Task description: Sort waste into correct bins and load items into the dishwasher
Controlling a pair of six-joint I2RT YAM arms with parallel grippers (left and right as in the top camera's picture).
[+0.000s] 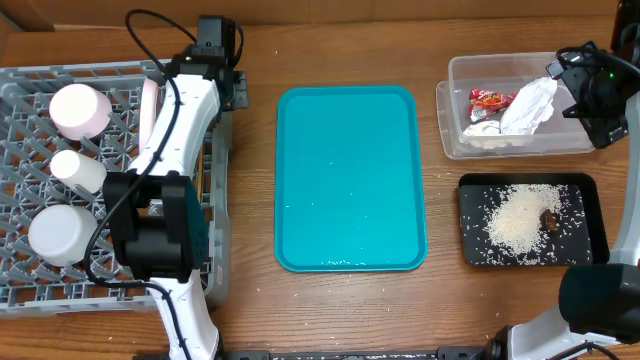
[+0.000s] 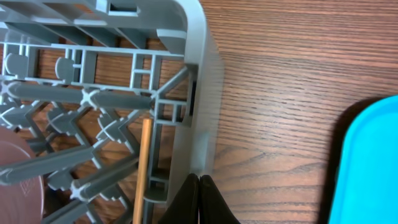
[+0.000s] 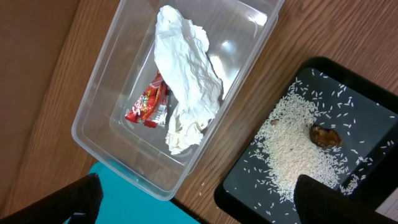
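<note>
The main risk lies with the left gripper (image 2: pixel 199 190). Its fingers are pressed together with nothing between them, just beside the outer wall of the grey rack (image 2: pixel 200 81), perhaps touching it. A careless lift or swing could hook that wall and drag the whole rack toward the teal tray (image 1: pixel 350 180). Just inside the wall a wooden chopstick (image 2: pixel 144 168) lies on the lattice floor (I can make out only one). It is thin enough that a jolt might tip it through a gap in the grid. Deeper in the rack, farther from the teal tray, stand a pink dish (image 1: pixel 80 110), a small cup (image 1: pixel 78 170) and a white bowl (image 1: pixel 60 233).

The right gripper (image 3: pixel 196 180) is spread wide and holds nothing. It hangs on the other side of the teal tray, above the clear tub (image 3: pixel 93 124) and the black tray (image 3: pixel 239 186). In the tub lie the white napkin (image 3: pixel 186 81) and the red wrapper (image 3: pixel 148 106). On the black tray lie the rice (image 3: pixel 289 155) and a brown lump (image 3: pixel 325 135). Some grains are scattered near that tray's rim, so a low sweep by the open fingers could knock them onto the table. The teal tray itself carries only a few pale specks, so the sorting looks close to done.
</note>
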